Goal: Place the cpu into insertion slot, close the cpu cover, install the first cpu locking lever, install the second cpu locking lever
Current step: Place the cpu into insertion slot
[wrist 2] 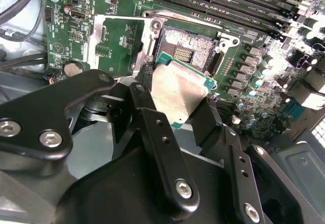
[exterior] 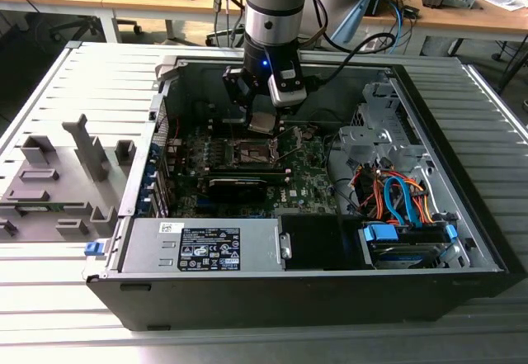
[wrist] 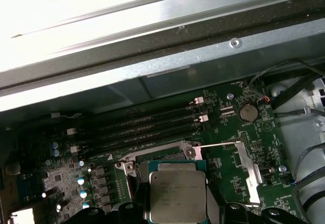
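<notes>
Second wrist view | gripper [wrist 2: 175, 109] clamped on the cpu [wrist 2: 179, 89] by two opposite edges | cpu just above the insertion slot [wrist 2: 189, 49], not yet seated | slot uncovered on motherboard [wrist 2: 117, 36]

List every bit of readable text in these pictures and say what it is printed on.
Nothing can be quoted.
Power supply label: black and white print, too small to read.
cpu held in the claw: markings on its face, too faint to read.
Motherboard: white lettering, too small to read.
</notes>
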`<state>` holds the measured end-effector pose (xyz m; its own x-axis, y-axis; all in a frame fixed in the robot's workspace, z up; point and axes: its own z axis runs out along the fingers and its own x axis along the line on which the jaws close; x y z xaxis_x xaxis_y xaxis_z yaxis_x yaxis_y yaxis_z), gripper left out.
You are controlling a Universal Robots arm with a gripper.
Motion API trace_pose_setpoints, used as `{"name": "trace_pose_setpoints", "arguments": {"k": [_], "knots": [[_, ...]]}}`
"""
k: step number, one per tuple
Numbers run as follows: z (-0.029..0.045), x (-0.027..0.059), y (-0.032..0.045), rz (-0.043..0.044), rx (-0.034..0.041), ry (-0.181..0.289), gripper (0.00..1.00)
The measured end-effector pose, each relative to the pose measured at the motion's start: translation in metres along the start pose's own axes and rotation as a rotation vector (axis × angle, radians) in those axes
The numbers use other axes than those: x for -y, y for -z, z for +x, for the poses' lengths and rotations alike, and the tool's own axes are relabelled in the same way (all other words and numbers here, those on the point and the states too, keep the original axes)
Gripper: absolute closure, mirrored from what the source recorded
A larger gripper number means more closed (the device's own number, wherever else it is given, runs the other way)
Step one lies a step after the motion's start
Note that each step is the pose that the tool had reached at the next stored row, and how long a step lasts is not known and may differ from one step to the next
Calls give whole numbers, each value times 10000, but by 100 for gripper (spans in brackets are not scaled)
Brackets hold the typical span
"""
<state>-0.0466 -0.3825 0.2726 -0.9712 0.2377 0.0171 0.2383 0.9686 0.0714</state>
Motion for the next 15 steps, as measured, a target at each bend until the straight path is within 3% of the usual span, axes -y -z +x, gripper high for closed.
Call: {"name": "trace_pose_setpoints", "arguments": {"k": [15], "knots": [[0, 0, -2, 10, 15, -170, 46]]}}
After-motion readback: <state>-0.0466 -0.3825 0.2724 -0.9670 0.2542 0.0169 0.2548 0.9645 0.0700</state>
